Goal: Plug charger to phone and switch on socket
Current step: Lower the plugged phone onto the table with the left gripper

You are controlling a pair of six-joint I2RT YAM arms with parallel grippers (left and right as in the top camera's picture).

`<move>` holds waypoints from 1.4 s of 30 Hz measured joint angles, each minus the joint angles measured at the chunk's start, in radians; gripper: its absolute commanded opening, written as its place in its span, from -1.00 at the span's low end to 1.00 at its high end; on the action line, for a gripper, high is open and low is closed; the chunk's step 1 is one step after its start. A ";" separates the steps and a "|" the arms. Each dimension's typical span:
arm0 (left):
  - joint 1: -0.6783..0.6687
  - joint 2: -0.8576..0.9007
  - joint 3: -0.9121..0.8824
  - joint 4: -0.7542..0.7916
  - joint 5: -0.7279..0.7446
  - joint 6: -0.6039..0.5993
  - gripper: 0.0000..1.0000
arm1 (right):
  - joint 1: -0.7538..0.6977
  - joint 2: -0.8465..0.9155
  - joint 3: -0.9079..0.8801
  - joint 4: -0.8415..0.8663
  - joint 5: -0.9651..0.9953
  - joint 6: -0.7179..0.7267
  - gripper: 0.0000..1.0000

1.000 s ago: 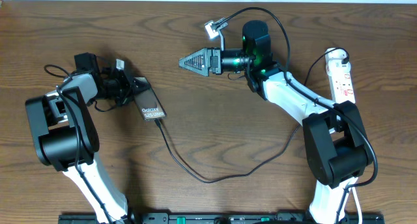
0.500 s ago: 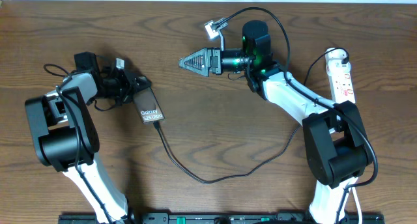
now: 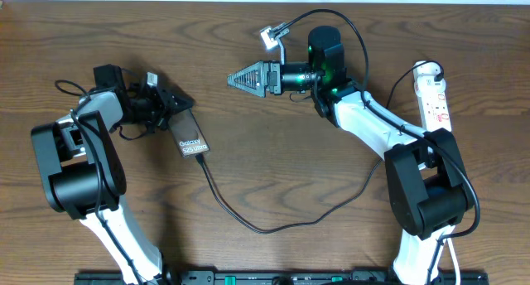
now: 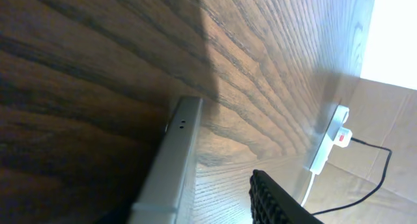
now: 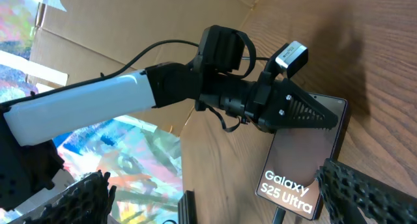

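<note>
The dark-brown phone lies flat on the table at the left, its screen reading "Galaxy S25 Ultra". The thin black charger cable is plugged into its lower end and loops right toward the white socket strip at the far right. My left gripper is at the phone's top edge. In the left wrist view one finger stands apart from the phone's silver side, so the gripper looks slightly open. My right gripper hovers mid-table, open and empty.
The socket strip also shows in the left wrist view, with a red switch mark, a white lead and a black cable. Cardboard lies beyond the table's far edge. Both arm bases stand at the front corners.
The phone has shifted slightly toward the front. My left gripper's tips have eased apart at its top edge. The right arm has not moved.
</note>
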 measured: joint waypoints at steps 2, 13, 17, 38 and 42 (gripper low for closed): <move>0.000 -0.002 0.003 -0.013 -0.002 0.001 0.02 | 0.000 0.000 0.000 0.000 0.000 0.000 0.99; -0.001 -0.027 0.020 -0.104 -0.089 0.000 0.08 | 0.000 0.000 0.000 0.000 0.000 0.000 0.99; -0.002 -0.035 0.023 -0.127 -0.122 -0.001 0.13 | 0.000 0.000 0.000 0.000 0.000 0.000 0.99; -0.005 -0.058 0.045 -0.242 -0.218 0.000 0.32 | 0.001 0.000 0.000 0.000 0.000 0.000 0.99; -0.006 -0.061 0.045 -0.249 -0.230 -0.001 0.32 | 0.001 0.000 0.000 0.000 0.000 0.000 0.99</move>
